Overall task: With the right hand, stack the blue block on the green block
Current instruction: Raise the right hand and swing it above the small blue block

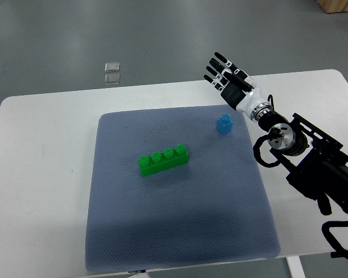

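1. Look at your right hand [227, 78]. It is up near the far edge of the white table [40, 150]. Its fingers are spread out flat and it holds nothing.

2. Find the blue block [224, 124]. It is small and stands on the blue-grey mat [180, 214], near the mat's far right corner. It sits close to your hand, a bit nearer to you and to the left.

3. Find the green block [163, 160]. It is long, with four bumps on top. It lies near the middle of the mat, a little slanted, and well apart from the blue one.

4. The step now looks like pulling your hand slowly back up and away. To reach for the blue block, bring your hand over it first, then go down slowly.

5. Pinch it by its sides, not its top. It is tiny, so a push could knock it away.

6. Lift it straight up before you move toward the green block.

7. Your left arm cannot be seen.
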Robot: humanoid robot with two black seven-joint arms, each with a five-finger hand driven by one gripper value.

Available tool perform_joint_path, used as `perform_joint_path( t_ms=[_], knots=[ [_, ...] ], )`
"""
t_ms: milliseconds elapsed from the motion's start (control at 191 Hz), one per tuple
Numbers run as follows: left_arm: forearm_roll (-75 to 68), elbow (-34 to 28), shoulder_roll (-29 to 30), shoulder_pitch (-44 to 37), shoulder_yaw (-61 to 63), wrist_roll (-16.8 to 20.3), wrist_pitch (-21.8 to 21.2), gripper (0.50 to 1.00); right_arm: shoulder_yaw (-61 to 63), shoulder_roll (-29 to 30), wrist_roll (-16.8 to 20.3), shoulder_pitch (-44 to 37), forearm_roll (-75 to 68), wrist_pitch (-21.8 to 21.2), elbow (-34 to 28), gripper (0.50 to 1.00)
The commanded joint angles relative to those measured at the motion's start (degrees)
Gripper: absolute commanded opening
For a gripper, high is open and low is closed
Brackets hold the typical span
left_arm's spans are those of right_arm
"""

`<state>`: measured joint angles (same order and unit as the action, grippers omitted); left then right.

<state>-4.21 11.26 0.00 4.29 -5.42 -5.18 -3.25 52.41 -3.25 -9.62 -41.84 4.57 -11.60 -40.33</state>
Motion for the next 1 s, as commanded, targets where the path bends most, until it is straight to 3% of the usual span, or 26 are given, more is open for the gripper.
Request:
perform_joint_path(
  t_ms=[0,383,545,718,807,907,996],
  knots=[
    [0.1,0.0,0.0,0.0,-0.4,0.0,0.1,1.0,0.0,0.0,0.0,0.0,0.0,0.0,0.4,0.926],
    [0.1,0.4,0.0,-0.2,0.0,0.6,0.1,1.0,-1.1,-0.7,0.4,-0.6,0.1,-0.2,0.7,0.926],
    [0.1,0.5,0.0,-0.2,-0.1,0.6,0.1,1.0,-5.7,-3.3,1.7,-5.3,6.4,-1.1,0.8,0.926],
    [0.1,0.6,0.0,-0.2,-0.3,0.6,0.1,1.0,-16.6,-10.5,6.6,-14.1,26.0,-8.2,0.3,0.926],
    [0.1,1.0,0.0,-0.2,0.0,0.6,0.2,1.0,-25.4,-17.0,6.7,-22.9,42.1,-16.4,0.0,0.924],
    [0.1,1.7,0.0,-0.1,0.2,0.6,0.2,1.0,-34.8,-20.4,6.6,-32.7,54.7,-23.4,-3.0,0.926],
    [0.0,2.2,0.0,0.0,0.2,0.7,0.2,1.0,-44.9,-21.4,6.6,-40.7,61.8,-23.4,-7.4,0.926]
  ],
)
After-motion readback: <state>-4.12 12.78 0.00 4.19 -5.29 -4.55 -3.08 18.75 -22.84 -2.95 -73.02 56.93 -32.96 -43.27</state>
